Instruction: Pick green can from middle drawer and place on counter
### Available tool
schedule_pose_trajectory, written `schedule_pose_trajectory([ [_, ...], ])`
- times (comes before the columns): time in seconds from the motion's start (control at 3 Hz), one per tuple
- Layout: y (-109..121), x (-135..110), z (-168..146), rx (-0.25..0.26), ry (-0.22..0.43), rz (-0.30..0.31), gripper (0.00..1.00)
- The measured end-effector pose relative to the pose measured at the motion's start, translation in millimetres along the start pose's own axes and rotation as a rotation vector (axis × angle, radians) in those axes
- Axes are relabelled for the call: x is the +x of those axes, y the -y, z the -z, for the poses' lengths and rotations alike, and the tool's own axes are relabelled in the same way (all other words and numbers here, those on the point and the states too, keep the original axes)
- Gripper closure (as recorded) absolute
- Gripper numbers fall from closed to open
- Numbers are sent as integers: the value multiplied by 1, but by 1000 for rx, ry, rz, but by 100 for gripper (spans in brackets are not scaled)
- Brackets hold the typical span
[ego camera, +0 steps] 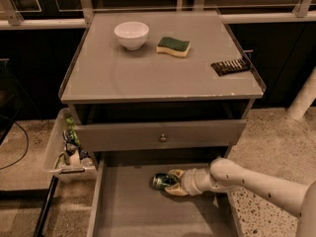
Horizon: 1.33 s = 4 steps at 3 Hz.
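Observation:
The green can (161,180) lies on its side on the floor of the open middle drawer (128,211), near its back. My gripper (173,182) reaches in from the right on a white arm, with its pale fingers on either side of the can's right end, one above and one below. The can rests on the drawer floor. The counter (148,73) is the grey cabinet top above.
On the counter stand a white bowl (131,34), a green-topped yellow sponge (173,46) and a dark flat packet (230,66) at the right edge. A drawer front with a round knob (162,138) overhangs the open drawer. A clear bin (66,149) sits at the left.

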<state>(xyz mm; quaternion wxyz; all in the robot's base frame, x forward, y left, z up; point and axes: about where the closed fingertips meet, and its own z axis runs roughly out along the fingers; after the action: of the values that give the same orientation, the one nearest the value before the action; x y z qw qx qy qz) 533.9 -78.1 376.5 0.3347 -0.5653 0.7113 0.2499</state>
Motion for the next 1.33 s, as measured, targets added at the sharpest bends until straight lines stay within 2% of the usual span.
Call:
schedule_pose_trajectory([
  [0.33, -8, -3, 11, -36, -13, -3, 100],
  [0.67, -13, -21, 41, -62, 4, 18, 100],
  [1.0, -17, -40, 79, -63, 6, 53, 100],
  [1.33, -8, -85, 144, -21, -3, 159, 100],
])
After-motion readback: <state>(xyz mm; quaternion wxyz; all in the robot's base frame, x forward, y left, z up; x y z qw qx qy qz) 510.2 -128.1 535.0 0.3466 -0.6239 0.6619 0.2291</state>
